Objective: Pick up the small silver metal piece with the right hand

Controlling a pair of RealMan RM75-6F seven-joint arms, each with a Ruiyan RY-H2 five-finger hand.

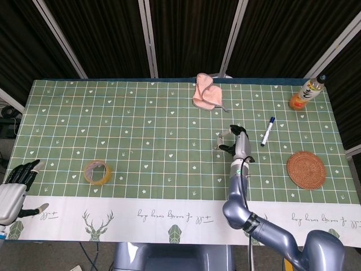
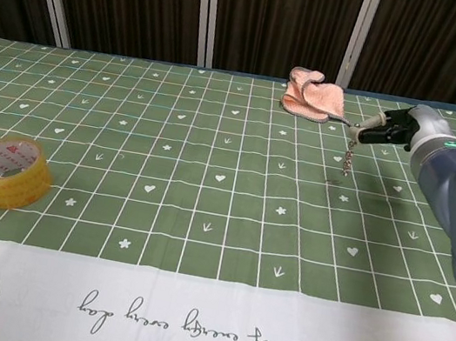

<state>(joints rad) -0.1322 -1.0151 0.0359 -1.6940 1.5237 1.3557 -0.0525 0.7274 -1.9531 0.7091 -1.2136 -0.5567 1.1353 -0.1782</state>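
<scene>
My right hand (image 2: pixel 398 130) hovers above the table at the right and pinches a small silver metal piece (image 2: pixel 347 160), a short chain-like strip hanging down from its fingertips, clear of the cloth. In the head view the right hand (image 1: pixel 236 141) is right of the table's middle; the piece is too small to make out there. My left hand (image 1: pixel 17 183) is at the near left corner with its fingers apart and nothing in it.
A pink cloth (image 2: pixel 314 96) lies at the far edge, just behind the right hand. A tiny dark item (image 2: pixel 332 182) lies on the tablecloth below the hanging piece. A tape roll (image 1: pixel 97 171), a pen (image 1: pixel 267 131), a woven coaster (image 1: pixel 306 169) and a bottle (image 1: pixel 306 92) also stand on the table.
</scene>
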